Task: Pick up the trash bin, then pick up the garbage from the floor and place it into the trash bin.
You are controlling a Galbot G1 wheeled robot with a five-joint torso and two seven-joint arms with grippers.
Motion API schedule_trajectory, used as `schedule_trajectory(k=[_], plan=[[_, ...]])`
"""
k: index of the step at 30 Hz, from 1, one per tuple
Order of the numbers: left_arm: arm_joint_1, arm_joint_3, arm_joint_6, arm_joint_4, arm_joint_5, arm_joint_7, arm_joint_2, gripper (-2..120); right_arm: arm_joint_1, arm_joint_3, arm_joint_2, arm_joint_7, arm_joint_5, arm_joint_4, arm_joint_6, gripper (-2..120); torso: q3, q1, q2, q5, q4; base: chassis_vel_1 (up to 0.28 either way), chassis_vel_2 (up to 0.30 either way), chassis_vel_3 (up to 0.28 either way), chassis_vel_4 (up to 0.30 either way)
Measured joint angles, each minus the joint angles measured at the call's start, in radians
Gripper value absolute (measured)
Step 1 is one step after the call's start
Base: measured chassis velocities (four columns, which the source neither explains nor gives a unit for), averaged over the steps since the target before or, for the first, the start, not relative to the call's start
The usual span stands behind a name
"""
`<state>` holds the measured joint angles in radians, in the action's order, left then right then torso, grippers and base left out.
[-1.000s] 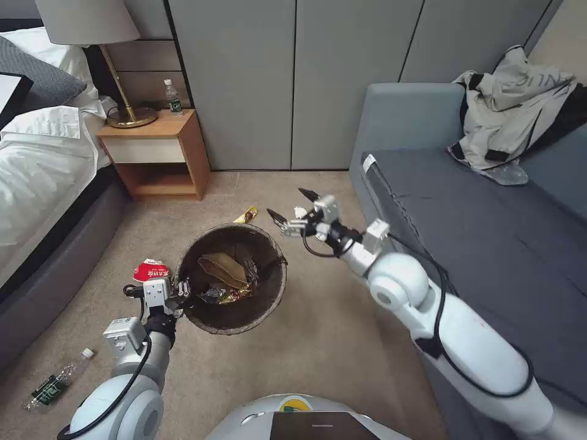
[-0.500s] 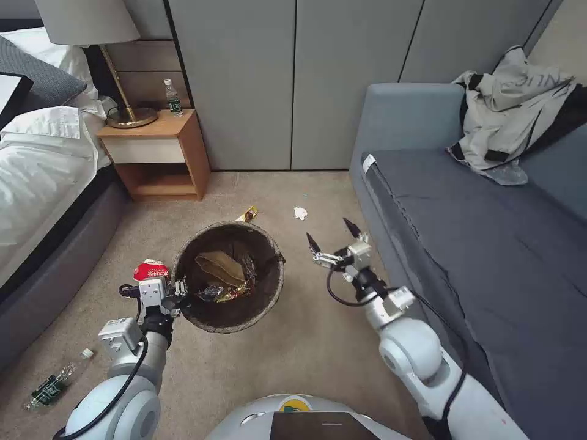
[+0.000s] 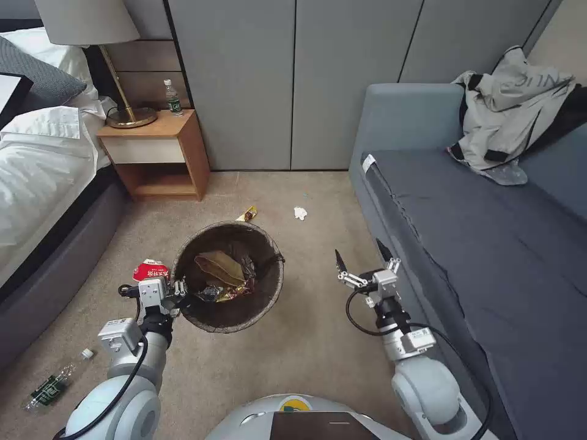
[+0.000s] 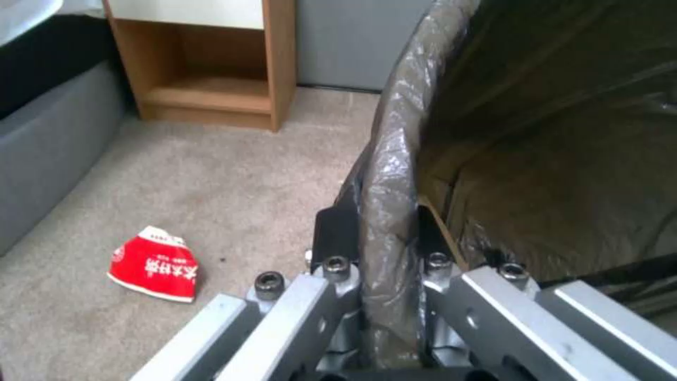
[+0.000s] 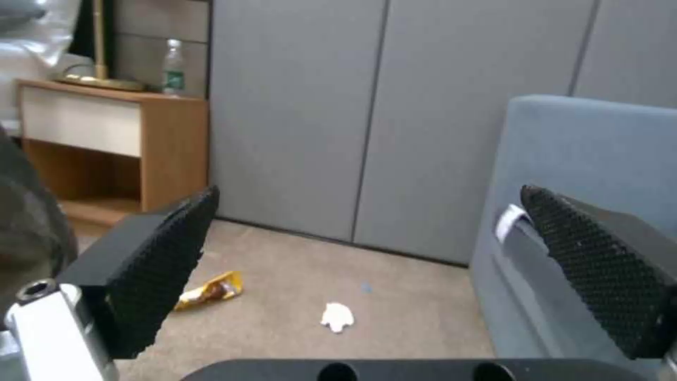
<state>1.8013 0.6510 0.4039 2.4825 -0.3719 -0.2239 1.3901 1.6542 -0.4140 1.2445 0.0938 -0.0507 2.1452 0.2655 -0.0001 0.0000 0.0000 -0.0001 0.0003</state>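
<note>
Left gripper [image 3: 177, 292] at lower left of centre in the head view, jaws pinching the near-left rim of the trash bin [image 3: 269, 292]; the left wrist view shows the bagged rim [image 4: 395, 174] clamped between both fingers [image 4: 336, 233]. Bin sits centre frame over the carpet, dark bag folded over the rim, tan paper [image 3: 221, 266] and shiny wrappers [image 3: 223, 294] inside. Right gripper [image 3: 361, 262] right of the bin, beside the sofa [image 3: 489, 244] front, fingers spread wide, holding nothing. Red-and-white crushed cup [image 3: 150, 270] on the floor just left of the bin, near the left gripper. Yellow wrapper [image 3: 247, 214] just above the bin, white tissue scrap [image 3: 300, 212] to its right. Small bottle [image 3: 50, 386] with white cap [image 3: 88, 353] on at lower left corner. Nightstand [image 3: 156, 153] upper left.
</note>
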Motion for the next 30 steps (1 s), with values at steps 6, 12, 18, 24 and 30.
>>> schedule_trajectory(k=[6,12,18,24,30], plan=[[0.007,0.017,-0.007,0.003,0.006,0.005,0.005,2,0.091,-0.028,0.068,0.036,0.010,-0.007,0.056,100,0.000,0.000,0.000,0.0000,-0.0004,0.000,0.000,0.000,0.000],[0.005,0.019,-0.002,0.003,0.005,0.007,0.004,2,0.115,-0.057,0.103,0.042,0.014,-0.012,0.078,100,0.000,0.000,0.000,0.0000,-0.0003,0.000,0.000,0.000,0.000],[0.005,0.017,0.005,0.003,0.005,0.026,0.006,2,0.099,-0.049,0.102,0.041,0.015,-0.012,0.067,100,0.000,0.000,0.000,0.0000,-0.0003,0.000,0.000,0.000,0.000],[0.005,0.017,0.008,0.003,0.005,0.026,0.008,2,0.081,-0.041,0.092,0.046,0.015,-0.012,0.045,100,0.000,0.000,0.000,0.0000,-0.0002,0.000,0.000,0.000,0.000],[0.005,0.014,0.009,0.003,0.006,0.027,0.008,2,0.075,-0.040,0.085,0.051,0.011,-0.013,0.036,100,0.000,0.000,0.000,0.0000,-0.0002,0.000,0.000,0.000,0.000]])
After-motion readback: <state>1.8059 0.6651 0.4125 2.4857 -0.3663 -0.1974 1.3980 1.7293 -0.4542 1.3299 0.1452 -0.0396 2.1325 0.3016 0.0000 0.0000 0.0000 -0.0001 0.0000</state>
